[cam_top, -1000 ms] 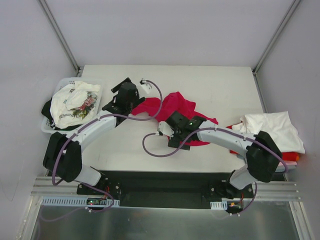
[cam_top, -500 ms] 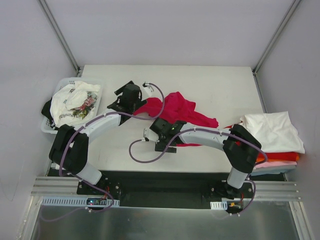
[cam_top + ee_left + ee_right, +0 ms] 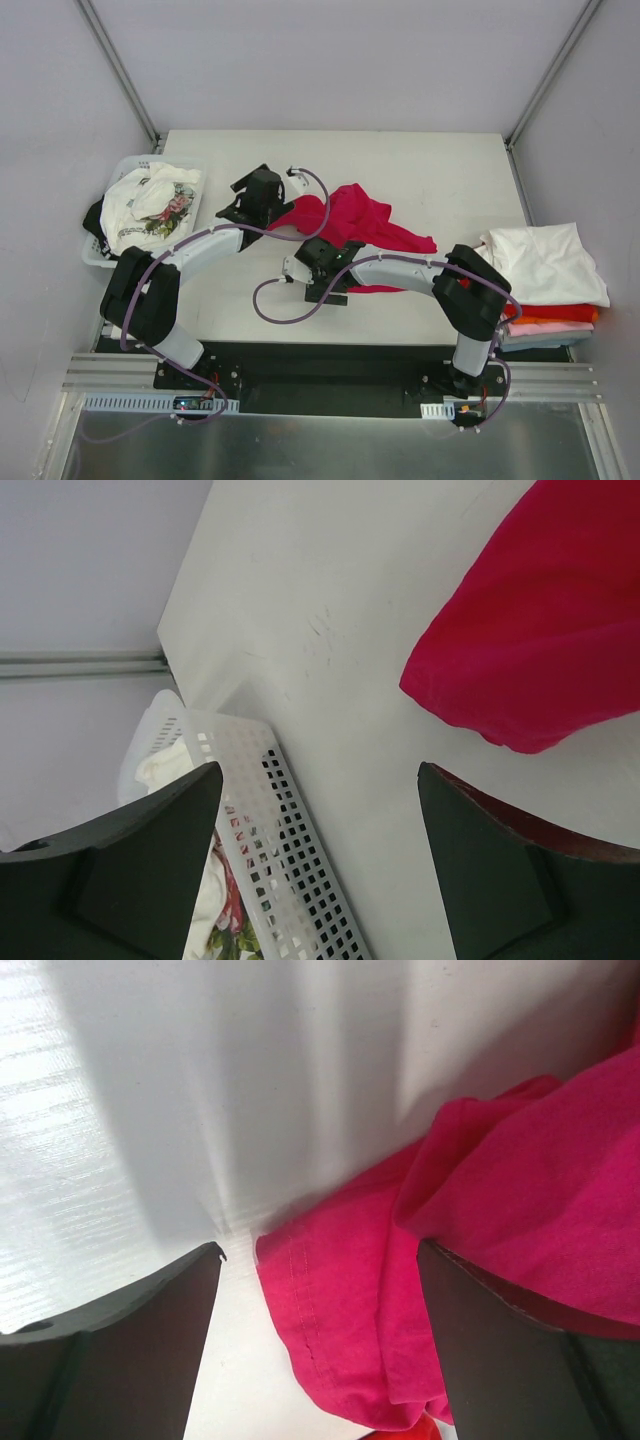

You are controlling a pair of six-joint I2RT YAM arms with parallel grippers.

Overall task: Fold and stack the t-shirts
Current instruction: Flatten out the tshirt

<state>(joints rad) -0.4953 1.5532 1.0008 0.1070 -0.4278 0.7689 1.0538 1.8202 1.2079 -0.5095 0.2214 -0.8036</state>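
The table (image 3: 430, 170) has bare room along its top and upper right; the crimson shirt (image 3: 355, 215) lies crumpled at centre, well off every edge; the folded stack (image 3: 545, 262) sits at the right edge; the basket (image 3: 92, 255), holding a white printed shirt (image 3: 150, 205), sits at the left edge; my left gripper (image 3: 320, 780) is spread and empty beside the shirt's left tip; my right gripper (image 3: 320, 1255) is spread astride its lower hem; since a second ago the right arm has swung leftward, uncovering the stack.
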